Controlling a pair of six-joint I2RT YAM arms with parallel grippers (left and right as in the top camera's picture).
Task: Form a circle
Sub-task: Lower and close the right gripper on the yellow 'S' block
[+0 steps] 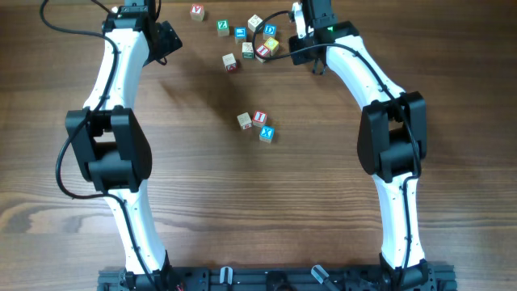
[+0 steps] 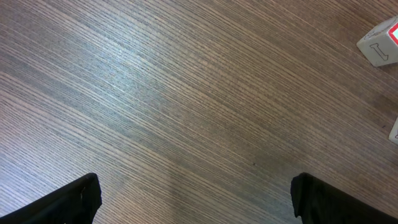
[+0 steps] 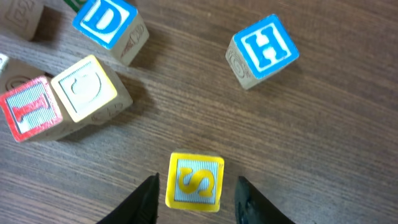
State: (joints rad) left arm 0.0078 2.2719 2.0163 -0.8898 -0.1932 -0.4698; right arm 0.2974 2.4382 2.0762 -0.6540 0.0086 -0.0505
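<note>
Your right gripper [image 3: 196, 186] is straddling the yellow S cube [image 3: 194, 177], jaws apart and gripping nothing; your left gripper [image 2: 194, 190] is hanging wide open, empty. The circle [image 1: 257, 124] is lying unfinished in the middle of the tabletop [image 1: 202, 186]. An off-centre squeeze would risk spinning the cube away.

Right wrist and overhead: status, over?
Left gripper open, empty. Right gripper jaws straddle yellow S cube, gaps both sides. Circle: three cubes grouped only. Blue H cube nearby, clear of jaws.

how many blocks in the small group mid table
3: cream block on the left, red-letter block beside it, blue X block just below; none look hidden.
</note>
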